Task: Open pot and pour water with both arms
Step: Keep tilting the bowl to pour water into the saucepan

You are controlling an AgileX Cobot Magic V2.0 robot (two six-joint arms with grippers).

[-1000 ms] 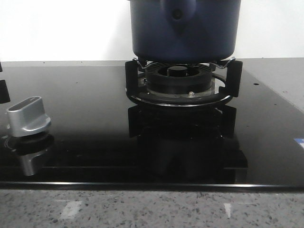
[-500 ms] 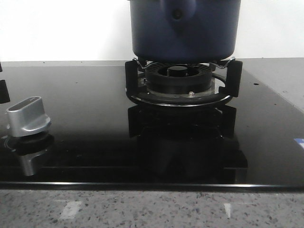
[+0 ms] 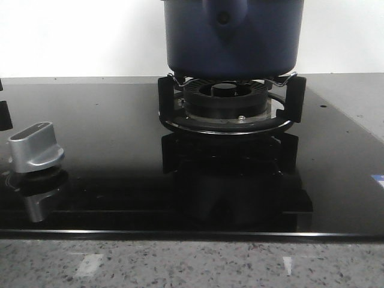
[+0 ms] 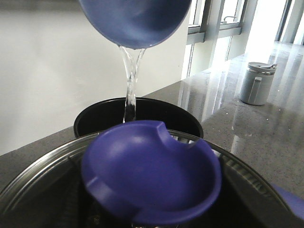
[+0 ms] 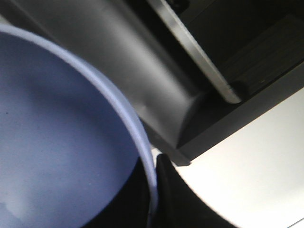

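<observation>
pot (image 3: 233, 36): sits upright on the burner stand (image 3: 231, 105), handle mount facing the front camera
bowl (image 4: 135, 19): tipped, water pouring into the pot's open mouth
lid (image 4: 152, 173): close under my left wrist
fingers: honestly can't tell, both sides hidden

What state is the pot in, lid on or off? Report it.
Off. In the left wrist view the pot shows an open dark mouth, with a stream of water falling into it from a tipped blue bowl above.
</observation>
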